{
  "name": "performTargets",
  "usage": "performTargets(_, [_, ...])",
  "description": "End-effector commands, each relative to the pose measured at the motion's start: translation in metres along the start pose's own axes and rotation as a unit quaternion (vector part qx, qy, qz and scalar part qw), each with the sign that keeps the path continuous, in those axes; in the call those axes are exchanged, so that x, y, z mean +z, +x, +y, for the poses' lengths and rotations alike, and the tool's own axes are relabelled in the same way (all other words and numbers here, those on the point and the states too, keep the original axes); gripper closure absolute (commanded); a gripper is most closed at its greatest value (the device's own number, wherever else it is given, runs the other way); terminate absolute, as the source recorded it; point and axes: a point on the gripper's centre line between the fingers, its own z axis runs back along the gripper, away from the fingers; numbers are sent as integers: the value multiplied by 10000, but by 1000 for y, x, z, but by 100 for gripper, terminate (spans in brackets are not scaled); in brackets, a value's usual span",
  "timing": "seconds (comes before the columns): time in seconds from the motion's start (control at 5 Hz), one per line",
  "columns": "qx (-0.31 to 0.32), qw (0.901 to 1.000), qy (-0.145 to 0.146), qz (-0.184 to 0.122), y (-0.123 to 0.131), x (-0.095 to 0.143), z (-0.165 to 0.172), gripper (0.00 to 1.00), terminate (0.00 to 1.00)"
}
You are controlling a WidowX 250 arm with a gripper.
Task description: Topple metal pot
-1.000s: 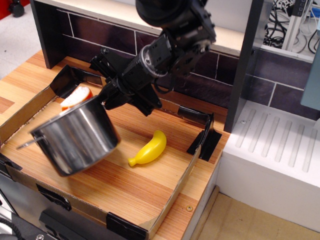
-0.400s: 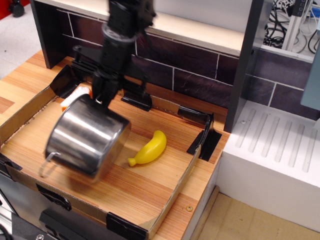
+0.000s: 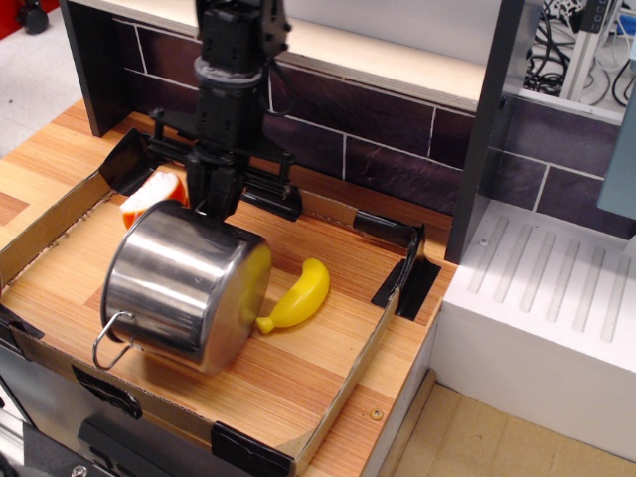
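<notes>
A shallow cardboard tray (image 3: 343, 373) lines a wooden counter. At about eight o'clock in the tray, the metal pot (image 3: 184, 288) is tipped hard over, its shiny curved side facing the camera and one wire loop handle (image 3: 111, 338) hanging at its lower left. The mouth is turned away, so whether anything is inside cannot be told. Just behind the pot, at ten o'clock, peeks a red-and-white object (image 3: 149, 191), too hidden to name. The black gripper (image 3: 216, 202) hangs from twelve o'clock, its tips at the pot's upper rim; whether they pinch the rim or are spread cannot be told. To finish well, the pot should probably be eased onto its side, then freed, without rolling rightward. At four o'clock from the pot, touching it, lies a yellow toy banana (image 3: 296, 296).
</notes>
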Motion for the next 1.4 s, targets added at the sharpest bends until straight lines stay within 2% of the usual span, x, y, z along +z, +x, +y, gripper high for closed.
performTargets(0.0, [-210, 9996, 61, -205, 4, 11, 13, 0, 0])
performTargets(0.2, [4, 9985, 220, -499, 4, 19, 24, 0, 0])
performTargets(0.4, [189, 9953, 303, -897, 0, 43, 26, 0, 0])
performTargets(0.6, [272, 9936, 103, -1089, -10, 74, 22, 0, 0])
performTargets(0.8, [240, 9914, -182, -1273, -28, 123, 15, 0, 0])
performTargets(1.0, [86, 9935, -2, -1136, -36, 152, 5, 0, 0])
performTargets(1.2, [86, 9935, -2, -1136, -36, 152, 5, 0, 0])
